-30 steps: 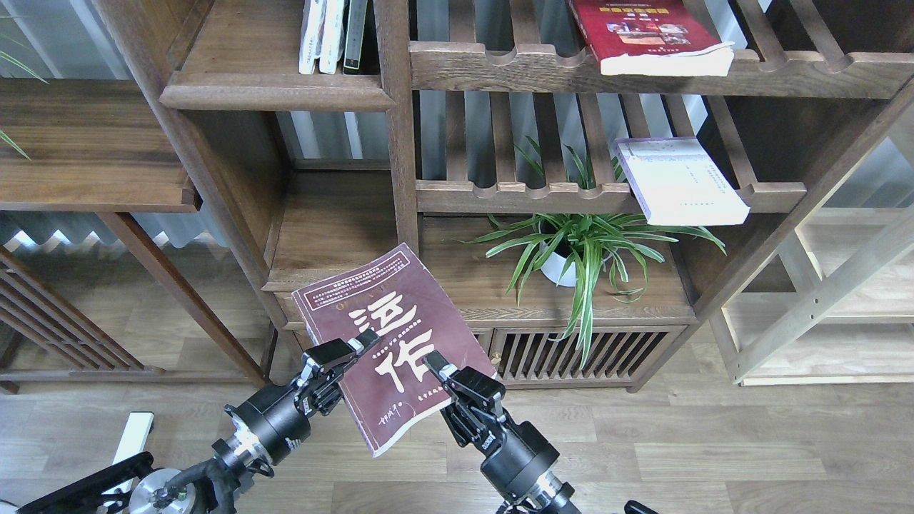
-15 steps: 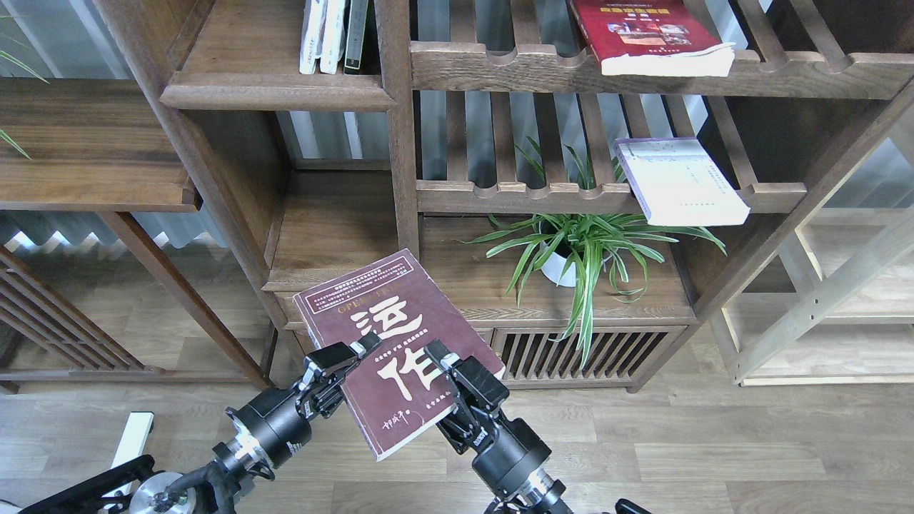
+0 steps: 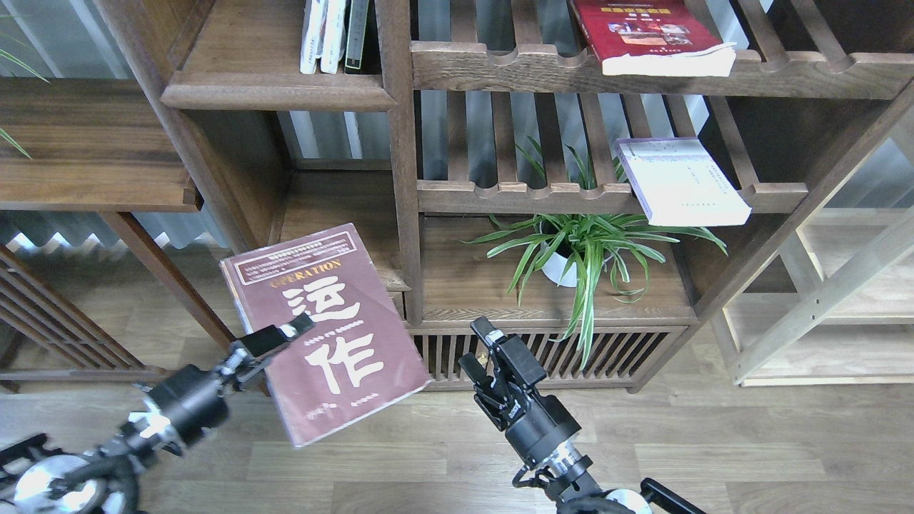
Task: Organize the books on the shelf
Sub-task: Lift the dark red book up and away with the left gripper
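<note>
My left tool pinches the left edge of the maroon book, its upper finger lying across the cover just left of the big white characters. The book is held in the air, cover facing up and tilted, its top right corner overlapping the front of the low solid board in the bookcase's left bay; I cannot tell whether it touches the wood. My right tool stands apart to the right of the book, holding nothing, its two fingers spread with a clear gap between them, in front of the slatted cabinet door. The white book with the lavender band lies flat on the middle slatted shelf at right, overhanging its front rail. The red book lies flat on the upper slatted shelf, also overhanging the rail. The solid shelf at upper left carries three upright volumes against the post. A potted plant stands under the middle slatted shelf, well clear of both tools.
</note>
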Controlling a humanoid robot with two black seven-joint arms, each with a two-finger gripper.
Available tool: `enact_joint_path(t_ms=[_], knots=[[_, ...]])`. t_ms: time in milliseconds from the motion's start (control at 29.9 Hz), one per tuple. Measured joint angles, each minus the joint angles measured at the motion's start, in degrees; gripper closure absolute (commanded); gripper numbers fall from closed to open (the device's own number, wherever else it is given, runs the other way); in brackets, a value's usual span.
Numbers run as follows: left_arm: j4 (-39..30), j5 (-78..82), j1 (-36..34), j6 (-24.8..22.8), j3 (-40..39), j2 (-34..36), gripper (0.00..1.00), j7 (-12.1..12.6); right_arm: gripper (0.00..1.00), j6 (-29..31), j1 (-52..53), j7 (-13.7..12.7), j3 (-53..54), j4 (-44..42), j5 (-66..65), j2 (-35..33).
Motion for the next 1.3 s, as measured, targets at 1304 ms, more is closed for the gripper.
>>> enact_joint_path(t_ms=[1304], knots=[[-4.33, 21.81, -4.63, 0.00, -43.27, 7.71, 1.00, 2.61, 0.01, -4.72, 2.12, -0.18, -0.49, -3.36, -8.21, 1.59]])
